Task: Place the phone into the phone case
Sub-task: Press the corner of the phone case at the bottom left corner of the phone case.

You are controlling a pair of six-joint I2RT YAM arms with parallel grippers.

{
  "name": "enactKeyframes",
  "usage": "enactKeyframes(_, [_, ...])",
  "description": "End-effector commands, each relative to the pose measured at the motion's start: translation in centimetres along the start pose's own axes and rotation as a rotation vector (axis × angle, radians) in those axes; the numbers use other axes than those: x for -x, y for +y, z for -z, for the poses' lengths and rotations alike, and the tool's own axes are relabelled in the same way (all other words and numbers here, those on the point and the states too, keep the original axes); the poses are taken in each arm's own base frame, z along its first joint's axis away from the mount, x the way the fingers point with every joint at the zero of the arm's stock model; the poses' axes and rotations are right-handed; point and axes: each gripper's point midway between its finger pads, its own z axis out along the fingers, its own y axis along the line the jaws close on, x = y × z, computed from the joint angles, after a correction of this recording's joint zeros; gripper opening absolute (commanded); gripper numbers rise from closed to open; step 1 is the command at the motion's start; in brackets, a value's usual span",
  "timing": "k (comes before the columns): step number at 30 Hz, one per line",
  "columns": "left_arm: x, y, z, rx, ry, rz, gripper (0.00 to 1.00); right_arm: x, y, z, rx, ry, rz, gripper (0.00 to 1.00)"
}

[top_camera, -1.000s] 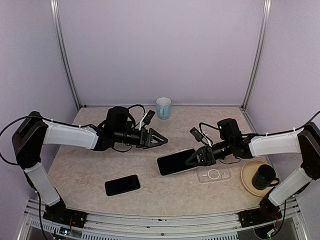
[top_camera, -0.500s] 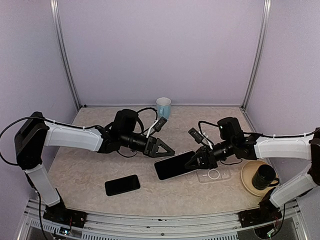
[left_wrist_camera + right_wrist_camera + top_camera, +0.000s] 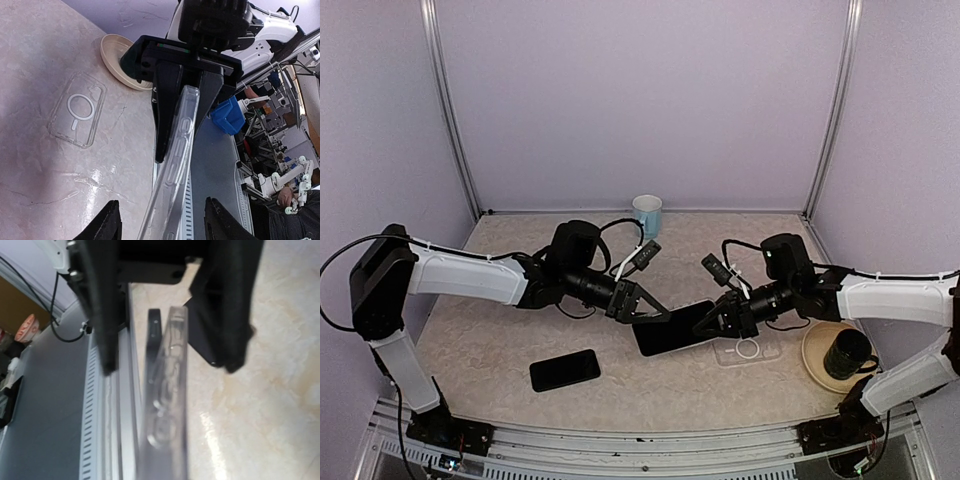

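Top external view shows the clear phone case (image 3: 745, 348) lying flat on the table (image 3: 490, 330). Just left of the case, the phone (image 3: 670, 330) is held off the surface, its case-side end clamped by the right gripper (image 3: 708, 326). The left gripper (image 3: 655, 314) is at the phone's end away from the case, fingers spread. In the left wrist view the phone's edge runs between them, contact unclear. A second phone (image 3: 565, 370) lies well left of the case. A plate (image 3: 813, 345) bearing a mug (image 3: 848, 353) sits just right of it.
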Motion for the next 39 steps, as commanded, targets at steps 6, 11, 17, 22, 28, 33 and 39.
enactKeyframes(6, [-0.4, -1.6, -0.1, -0.062, 0.029, -0.039, 0.37, 2.0, 0.7, 0.6, -0.033, -0.057, 0.092, 0.0])
enactKeyframes(11, [-0.5, -1.4, -0.2, -0.05, 0.033, -0.038, 0.13, 2.3, 0.1, 1.2, -0.072, -0.071, 0.086, 0.0])
enactKeyframes(17, [0.0, -0.6, -0.2, 0.004, 0.015, -0.037, 0.0, 2.2, -1.1, 1.5, -0.111, -0.079, 0.049, 0.0])
enactKeyframes(22, [0.8, -0.6, 0.3, 0.016, -0.019, -0.033, 0.3, 2.6, -1.7, 1.8, -0.135, -0.105, 0.026, 0.0])
enactKeyframes(28, [2.9, 0.5, 3.5, 0.07, -0.154, 0.001, 0.55, 4.0, -2.5, 3.8, -0.16, -0.173, -0.013, 0.0])
enactKeyframes(33, [3.7, 1.1, 5.0, 0.082, -0.23, 0.028, 0.61, 5.3, -1.4, 5.2, -0.128, -0.247, 0.019, 0.0])
enactKeyframes(39, [4.2, 0.7, 4.2, 0.027, -0.241, 0.037, 0.63, 6.0, -0.5, 6.2, -0.103, -0.288, 0.035, 0.0])
